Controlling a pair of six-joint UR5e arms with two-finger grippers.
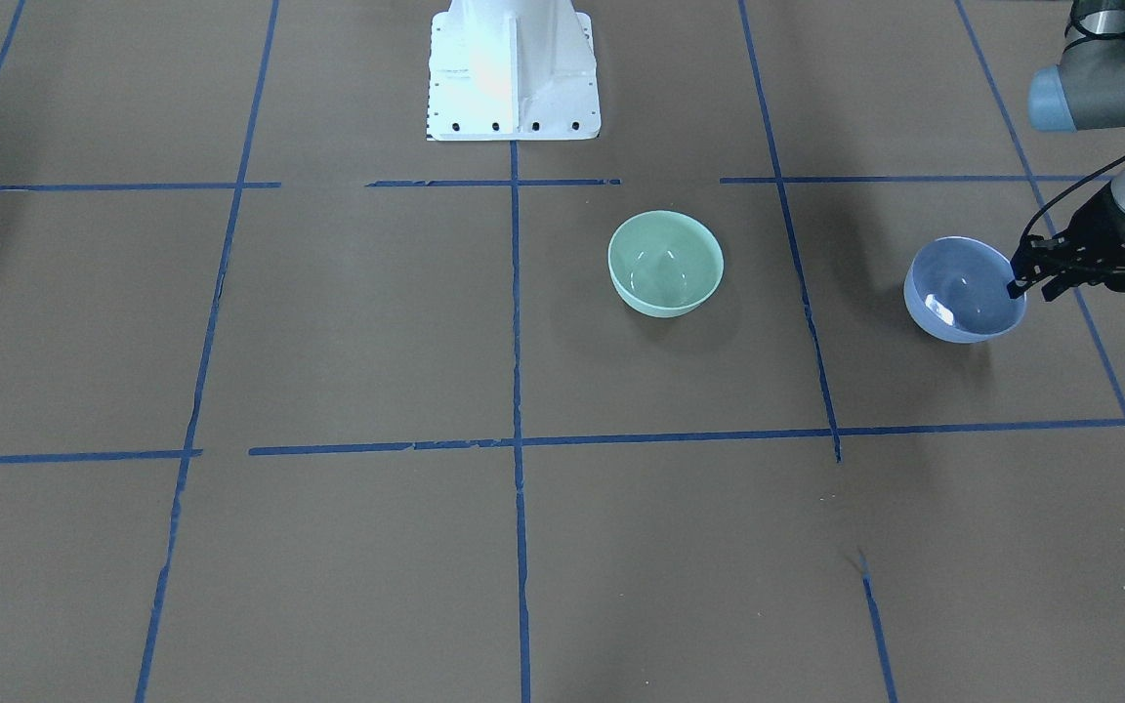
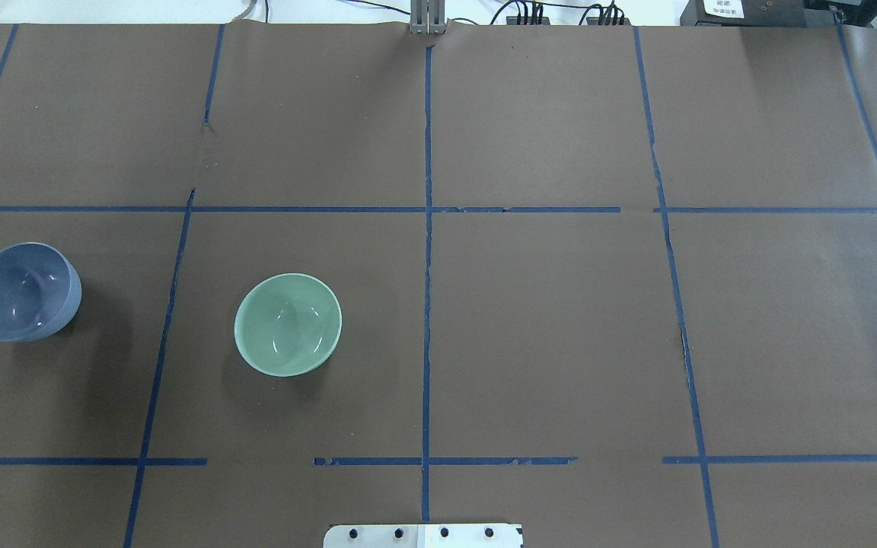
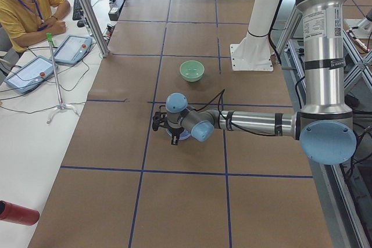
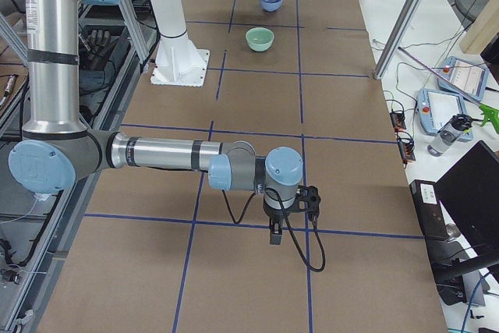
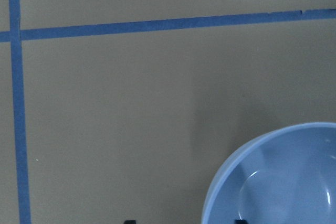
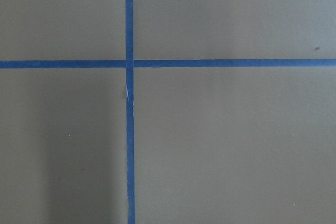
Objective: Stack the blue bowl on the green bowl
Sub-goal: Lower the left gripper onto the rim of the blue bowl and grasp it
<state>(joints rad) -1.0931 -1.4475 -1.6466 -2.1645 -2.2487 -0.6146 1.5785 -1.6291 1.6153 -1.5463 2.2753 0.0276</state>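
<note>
The blue bowl (image 1: 963, 293) stands upright on the brown table at my left side; it also shows in the overhead view (image 2: 23, 293). The green bowl (image 1: 665, 264) stands upright and empty nearer the middle (image 2: 288, 325), clearly apart from the blue one. My left gripper (image 1: 1026, 288) is closing at the blue bowl's outer rim. In the left wrist view the blue bowl (image 5: 283, 182) fills the lower right, with one fingertip (image 5: 239, 221) over its inside and the other outside. My right gripper (image 4: 274, 228) hangs low over bare table far from both bowls; it is open.
The white robot base (image 1: 514, 68) stands at the table's edge behind the green bowl. Blue tape lines (image 2: 427, 228) mark a grid on the brown table. An operator (image 3: 23, 4) sits at a side table with tablets beyond the far edge.
</note>
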